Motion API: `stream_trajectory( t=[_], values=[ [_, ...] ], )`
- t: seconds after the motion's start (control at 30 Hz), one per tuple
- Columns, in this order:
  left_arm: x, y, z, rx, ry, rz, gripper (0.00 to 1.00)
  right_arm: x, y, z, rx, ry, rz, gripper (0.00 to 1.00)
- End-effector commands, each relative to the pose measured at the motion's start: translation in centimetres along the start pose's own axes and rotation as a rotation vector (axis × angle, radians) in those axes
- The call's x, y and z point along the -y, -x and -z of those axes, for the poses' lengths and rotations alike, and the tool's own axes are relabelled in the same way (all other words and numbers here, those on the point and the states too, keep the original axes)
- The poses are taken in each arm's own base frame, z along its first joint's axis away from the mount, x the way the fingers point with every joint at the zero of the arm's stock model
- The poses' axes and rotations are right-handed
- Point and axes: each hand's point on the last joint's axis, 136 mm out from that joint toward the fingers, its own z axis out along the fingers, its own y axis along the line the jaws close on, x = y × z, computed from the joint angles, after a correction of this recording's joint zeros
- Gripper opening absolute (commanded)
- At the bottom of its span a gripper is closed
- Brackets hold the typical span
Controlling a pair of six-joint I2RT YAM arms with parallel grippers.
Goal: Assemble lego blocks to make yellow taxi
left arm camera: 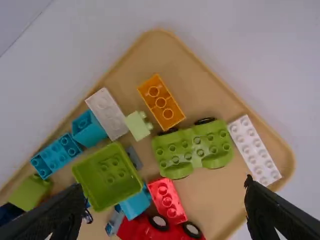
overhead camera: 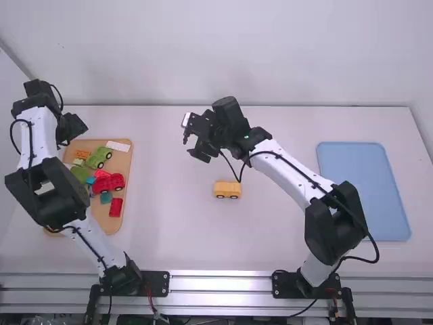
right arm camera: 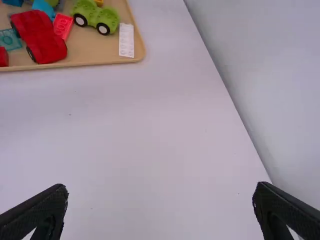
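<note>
The yellow taxi point(overhead camera: 227, 189) is untouched: the left gripper point(overhead camera: 76, 128), spread wide, hangs over the tray's point(overhead camera: 126, 164) far end; the right gripper point(overhead camera: 191, 145), also wide, hangs right of the tray. The taxi stands wheels-down, right of the tray.

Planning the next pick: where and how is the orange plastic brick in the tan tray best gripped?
Probably from straight above, gripping across the long sides of the orange brick, nearer the end away from the green wheeled base. It lies flat, and a pale green brick sits close beside its other half, crowding one side.
</note>
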Motion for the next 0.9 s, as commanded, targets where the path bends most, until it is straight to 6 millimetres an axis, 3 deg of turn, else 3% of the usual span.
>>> stream_trajectory(
  t=[0.0,0.4,0.63,0.87],
  values=[
    [0.9,-0.2,-1.8,-0.045,-0.022,-0.051,0.84,0.4,0.8,0.1,0.016,-0.004,0.001,0.99],
    [2.4,-1.5,-8.9,-0.178,-0.050,-0.064,0.85,-0.3,0.1,-0.1,-0.010,0.018,-0.008,0.99],
    [1.8,-1.7,-11.2,-0.171,-0.005,0.031,0.79,-0.4,-0.2,-0.1,-0.017,0.023,-0.011,0.99],
    [1.7,-1.1,-12.0,-0.139,-0.006,0.196,0.78,-0.6,-0.3,-0.1,-0.025,0.029,-0.014,0.99]
  ],
)
